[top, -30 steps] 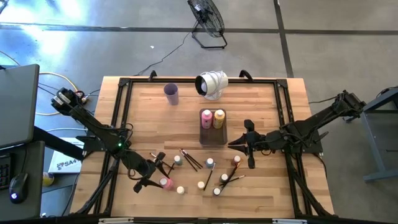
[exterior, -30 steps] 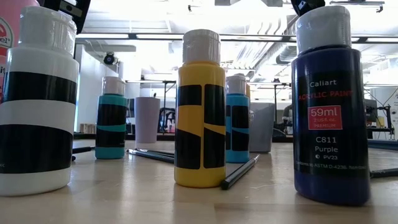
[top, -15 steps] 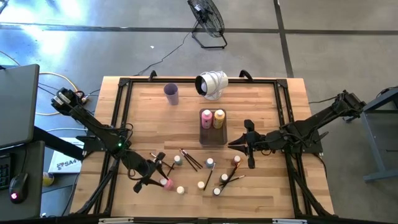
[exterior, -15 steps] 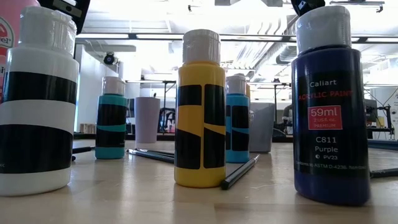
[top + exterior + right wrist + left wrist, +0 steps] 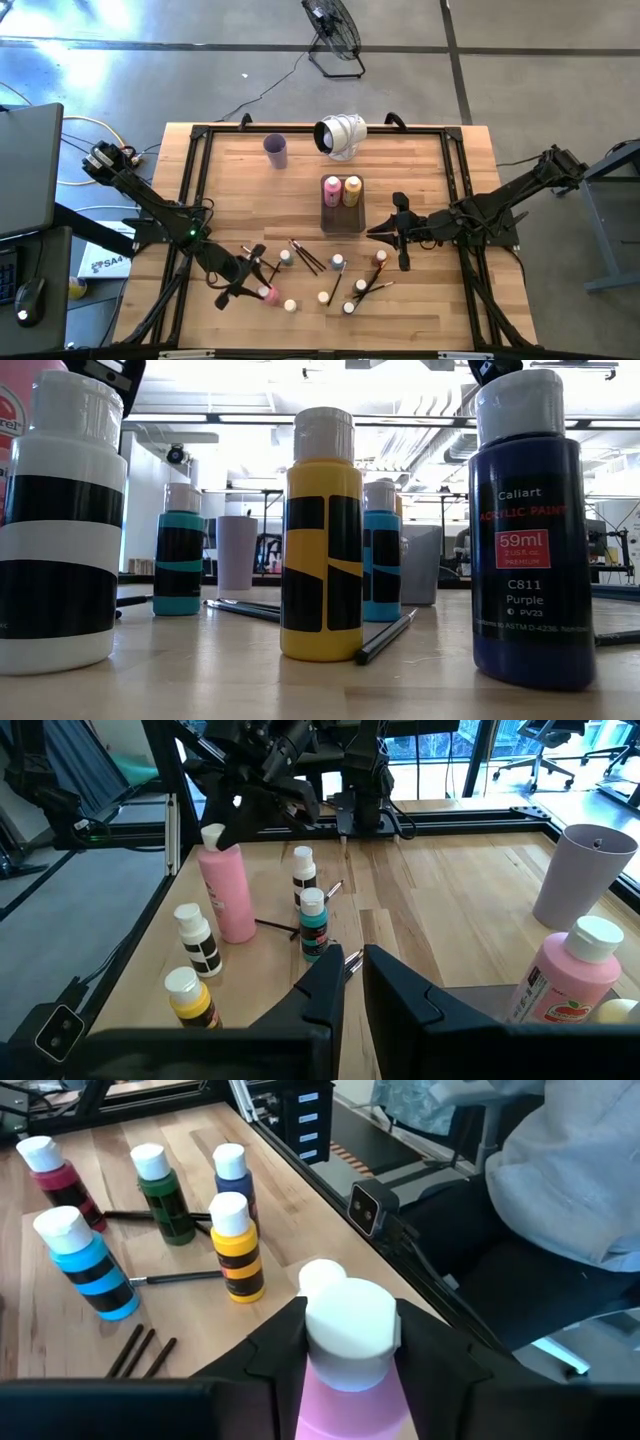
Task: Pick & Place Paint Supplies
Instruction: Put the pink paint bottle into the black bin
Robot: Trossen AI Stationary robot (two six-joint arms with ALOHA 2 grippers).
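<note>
Your table (image 5: 420,170) carries everything, with the clear tray (image 5: 342,214) near its centre holding a pink bottle and an orange bottle (image 5: 352,189) side by side at its far end. The lilac cup (image 5: 276,151) stands far left of the tray. Your left hand (image 5: 262,283) sits at the near left of the table, its fingers closed around the neck of a tall pink paint bottle (image 5: 226,890) that stands upright on the wood; you can see the white cap (image 5: 348,1320) wedged between the fingers in the left wrist view. Your right hand (image 5: 400,232) waits right of the tray, fingers drawn nearly together and holding nothing. The small white-capped bottles stand scattered across the near middle of the table: a yellow one (image 5: 321,535), a purple one (image 5: 527,530), a white one with black bands (image 5: 62,525) and two turquoise ones (image 5: 179,550). Thin dark paintbrushes (image 5: 305,256) lie flat among them, one (image 5: 385,637) just beside the yellow bottle.
</note>
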